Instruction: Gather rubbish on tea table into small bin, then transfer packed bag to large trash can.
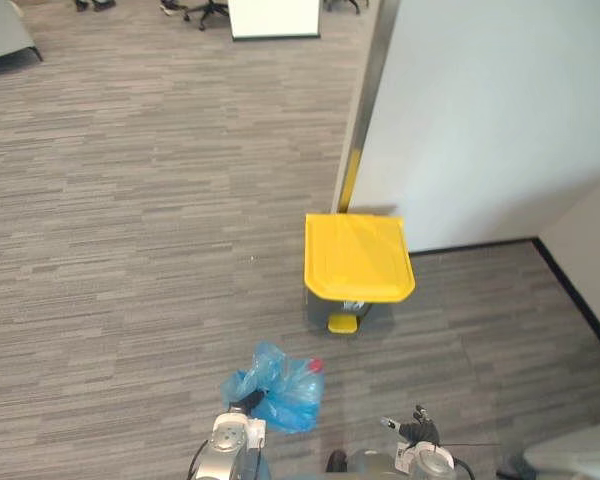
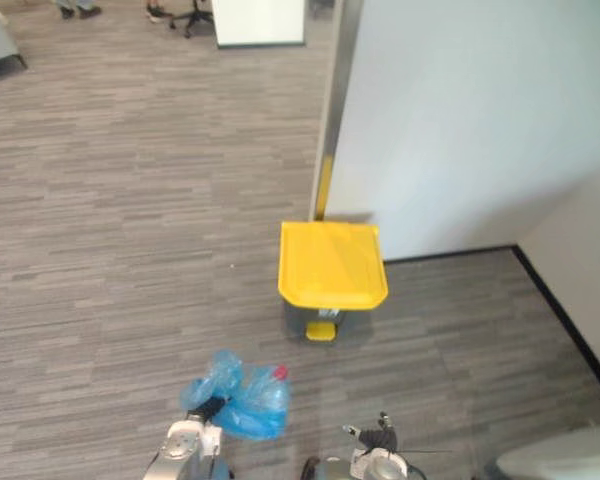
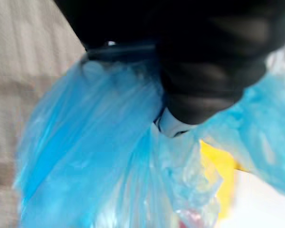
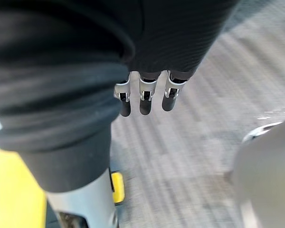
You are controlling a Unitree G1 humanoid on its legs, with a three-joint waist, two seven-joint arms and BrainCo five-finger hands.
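Bag, blue, bunched, lies against the left hand and just past it. The hand's grip is buried in plastic; cannot tell. Something red at the bag's top, too small to identify. Right hand low to the right, fingers straight, empty. Further on, apart from the bag: yellow-lidded bin, closed, body mostly hidden under the lid, beside a wall.

The bag is crinkled plastic, the bin lid smooth.
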